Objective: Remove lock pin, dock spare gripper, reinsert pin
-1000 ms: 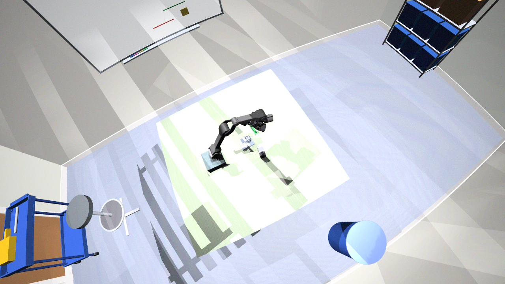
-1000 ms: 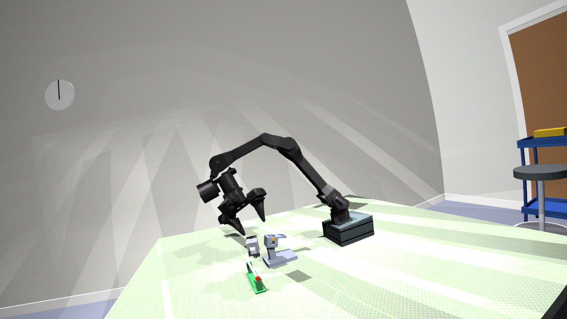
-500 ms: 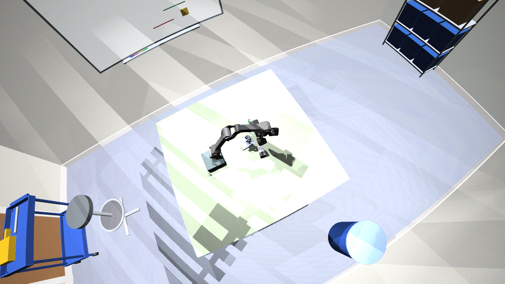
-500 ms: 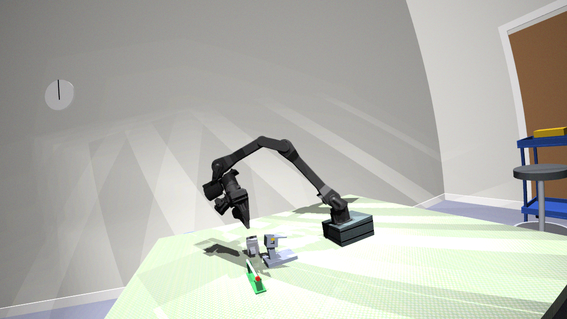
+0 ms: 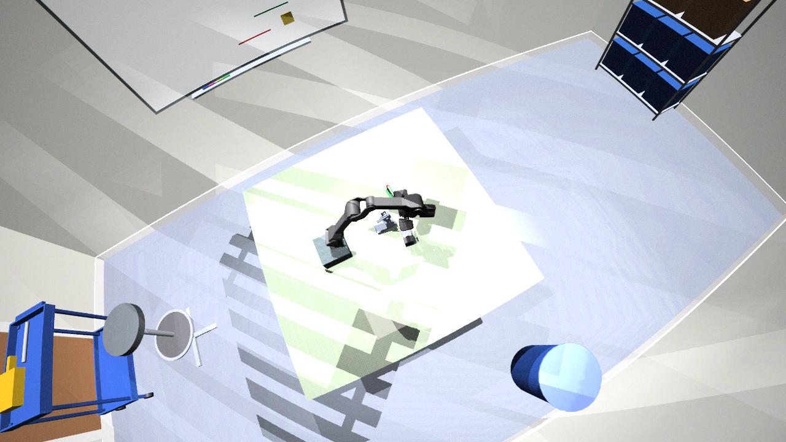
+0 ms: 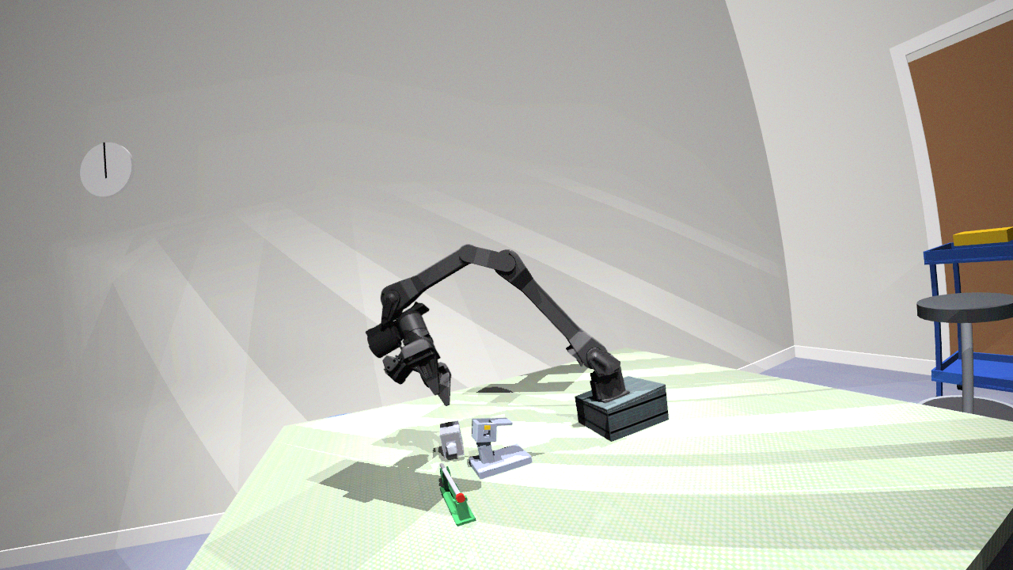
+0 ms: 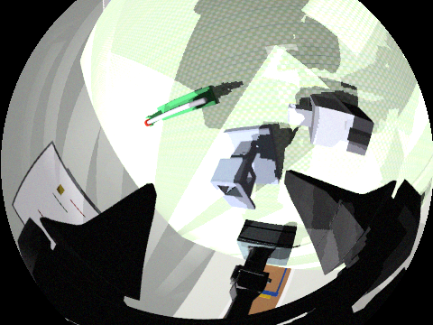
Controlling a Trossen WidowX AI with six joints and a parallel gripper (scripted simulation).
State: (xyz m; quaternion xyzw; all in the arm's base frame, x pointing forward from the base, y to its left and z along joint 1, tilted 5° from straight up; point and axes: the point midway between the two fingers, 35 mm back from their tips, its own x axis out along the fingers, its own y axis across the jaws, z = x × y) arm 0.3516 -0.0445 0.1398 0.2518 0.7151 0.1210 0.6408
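Observation:
The lock pin, a white shaft [image 6: 450, 481] [image 7: 180, 109] with a red head [image 6: 460, 497] [image 7: 147, 122], lies along a green cradle [image 5: 389, 191] [image 6: 464, 512] [image 7: 187, 97], clear of the socket. The blue-grey mount [image 5: 384, 226] [image 6: 504, 461] stands on the table; its raised socket [image 6: 485, 432] [image 7: 228, 172] is empty, with a yellow detail. The spare gripper [image 5: 409, 238] [image 6: 451, 441] [image 7: 331, 123], a white and dark block with a pale spigot [image 7: 299, 115], stands beside the mount. My gripper [image 6: 444, 392] [image 7: 221, 183] is open and empty, above the spare gripper and mount. The arm partly hides the cradle in the top view.
The arm's base box [image 5: 332, 253] [image 6: 623, 412] stands on the table, on the mount's other side from the spare gripper. Off the table are a stool [image 5: 123, 329] [image 6: 966, 307], a blue cart [image 5: 46, 357], a blue bin [image 5: 568, 379] and a shelf rack [image 5: 667, 54].

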